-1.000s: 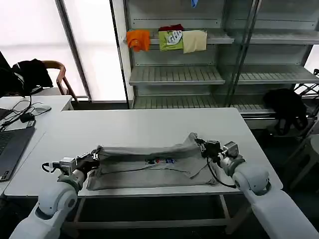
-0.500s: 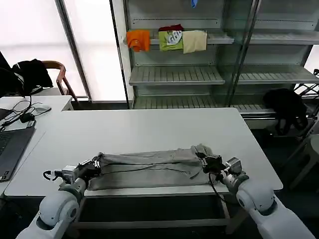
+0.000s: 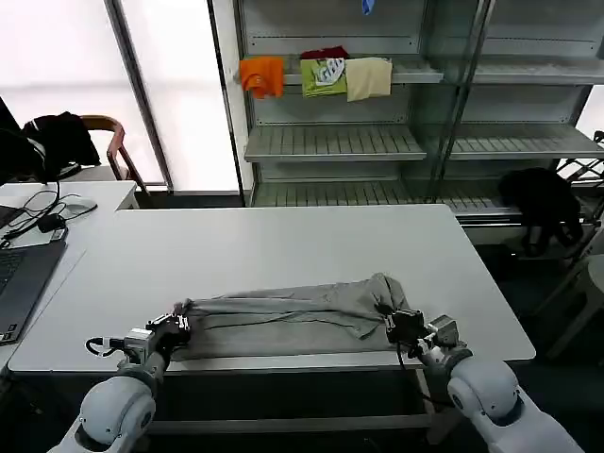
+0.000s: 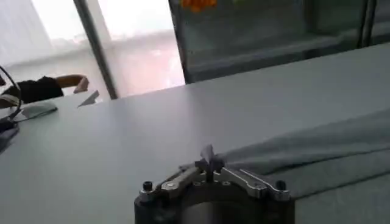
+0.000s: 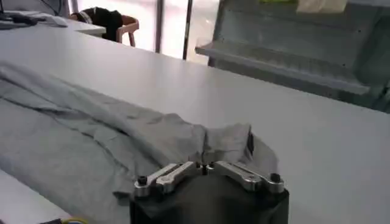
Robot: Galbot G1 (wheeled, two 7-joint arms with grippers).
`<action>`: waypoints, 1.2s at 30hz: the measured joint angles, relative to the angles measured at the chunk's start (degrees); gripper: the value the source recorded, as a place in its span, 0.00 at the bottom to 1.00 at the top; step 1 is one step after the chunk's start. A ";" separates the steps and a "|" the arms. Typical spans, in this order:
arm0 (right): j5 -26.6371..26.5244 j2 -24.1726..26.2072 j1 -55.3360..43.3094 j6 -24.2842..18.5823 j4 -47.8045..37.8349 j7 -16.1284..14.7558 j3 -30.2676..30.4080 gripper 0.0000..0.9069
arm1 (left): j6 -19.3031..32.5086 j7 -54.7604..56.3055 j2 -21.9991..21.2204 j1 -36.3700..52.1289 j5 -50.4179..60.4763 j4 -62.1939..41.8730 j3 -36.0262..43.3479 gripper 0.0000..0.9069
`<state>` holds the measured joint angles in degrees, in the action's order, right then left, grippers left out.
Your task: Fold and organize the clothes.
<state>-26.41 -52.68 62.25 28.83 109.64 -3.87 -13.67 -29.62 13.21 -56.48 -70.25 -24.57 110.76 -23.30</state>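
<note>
With the left gripper [image 3: 179,323] and right gripper [image 3: 394,324] both pinched closed on the grey shirt [image 3: 283,321] (near table edge [image 3: 283,360]), uneven release risked a skewed fold.

Your grey shirt [image 3: 283,316] lay folded over, so its chest print was hidden. Its far end ran off the left wrist view's edge, and each gripper's fingertips were buried in pinched cloth.

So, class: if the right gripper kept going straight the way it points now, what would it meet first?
The right gripper is shut on the grey shirt and points across the table. Straight on, it would probably push into the shirt's bunched fabric first.
</note>
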 measured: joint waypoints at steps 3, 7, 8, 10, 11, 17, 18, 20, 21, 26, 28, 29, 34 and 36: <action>-0.07 -0.07 0.26 0.28 -0.18 0.78 -0.12 1.00 | 0.16 -0.02 0.18 0.72 1.34 -0.87 0.29 1.00; -0.44 0.19 0.48 0.69 -0.06 1.81 -0.52 1.00 | 0.30 -0.12 0.71 1.57 2.65 -1.09 0.12 1.00; -0.61 0.28 0.51 0.85 0.01 2.06 -0.67 1.00 | 0.30 -0.14 0.85 1.69 2.92 -1.07 0.00 1.00; -0.83 0.46 0.56 1.19 0.07 2.64 -1.01 1.00 | 0.18 -0.23 1.22 1.74 3.36 -0.85 -0.29 1.00; -0.89 0.53 0.60 1.32 0.09 2.87 -1.14 1.00 | 0.07 -0.27 1.43 1.73 3.57 -0.70 -0.47 1.00; -1.47 0.93 1.32 2.03 0.70 4.63 -2.44 1.00 | -0.17 -1.05 2.84 0.94 4.39 0.66 -1.87 1.00; -1.47 0.94 1.46 2.03 0.89 4.98 -2.77 1.00 | -0.18 -1.23 3.13 0.68 4.43 0.99 -2.24 1.00; -1.51 0.86 1.78 2.01 1.41 5.77 -3.58 1.00 | -0.15 -1.40 3.55 0.12 4.45 1.66 -3.10 1.00; -1.50 0.76 1.92 1.95 1.68 6.19 -4.03 1.00 | -0.16 -1.39 3.61 -0.18 4.45 2.05 -3.60 1.00; -0.77 0.45 2.76 0.99 3.71 8.66 -6.93 1.00 | -0.10 -1.16 3.29 -2.21 3.87 4.84 -5.91 1.00; -0.55 0.24 3.23 0.37 4.73 9.59 -8.17 1.00 | 0.10 -0.97 2.83 -3.41 3.46 6.45 -6.32 1.00; -0.39 0.12 3.55 -0.03 5.32 10.05 -8.86 1.00 | 0.15 -0.87 2.56 -3.94 3.17 7.22 -6.40 1.00; 1.19 -0.46 5.85 -3.66 7.73 12.00 -11.52 1.00 | 1.43 -0.11 0.19 -6.58 1.99 10.08 -5.99 1.00; 2.22 -0.85 7.32 -6.09 8.50 12.62 -12.51 1.00 | 2.06 0.44 -1.24 -7.26 1.24 10.34 -5.48 1.00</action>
<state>-24.19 -53.53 69.58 22.74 118.14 8.75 -26.18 -27.56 13.65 -57.72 -77.50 -23.33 121.10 -28.79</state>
